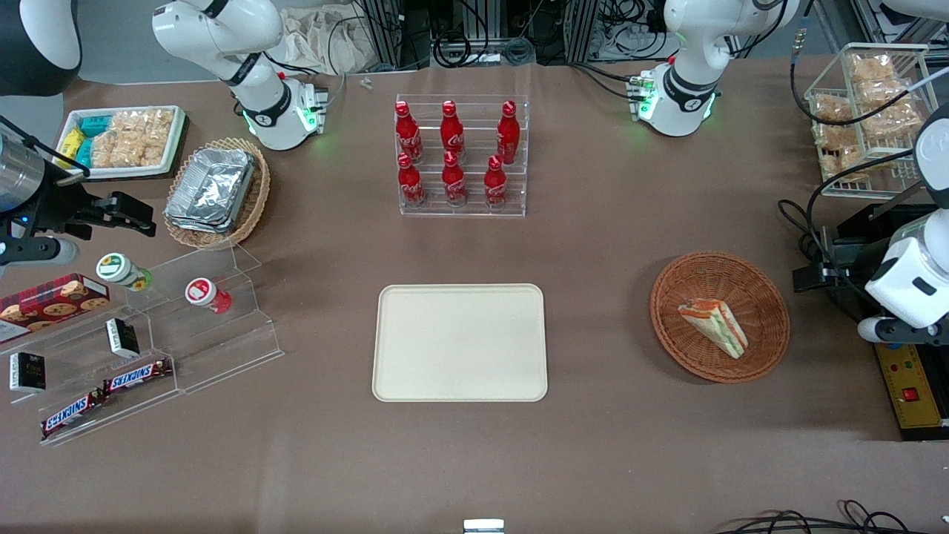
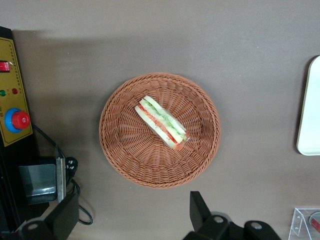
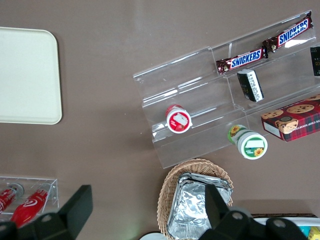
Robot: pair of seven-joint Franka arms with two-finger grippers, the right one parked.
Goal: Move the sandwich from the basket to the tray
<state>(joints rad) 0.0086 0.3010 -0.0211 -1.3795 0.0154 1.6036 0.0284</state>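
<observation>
The sandwich (image 1: 715,326) (image 2: 161,122), a clear-wrapped wedge with orange, red and green layers, lies in the middle of the round reddish-brown basket (image 1: 667,297) (image 2: 115,145). The cream tray (image 1: 460,343) (image 2: 311,107) lies bare at the table's centre, beside the basket toward the parked arm's end. My left gripper (image 2: 134,214) hovers high above the table just off the basket's rim, toward the working arm's end. It is open, its two black fingers (image 2: 200,210) spread wide with nothing between them.
A yellow control box (image 1: 916,386) (image 2: 12,100) and cables lie beside the basket at the working arm's end. A rack of cola bottles (image 1: 461,156) stands farther from the front camera than the tray. An acrylic snack stand (image 1: 148,341) and a tan basket of foil containers (image 1: 215,193) sit toward the parked arm's end.
</observation>
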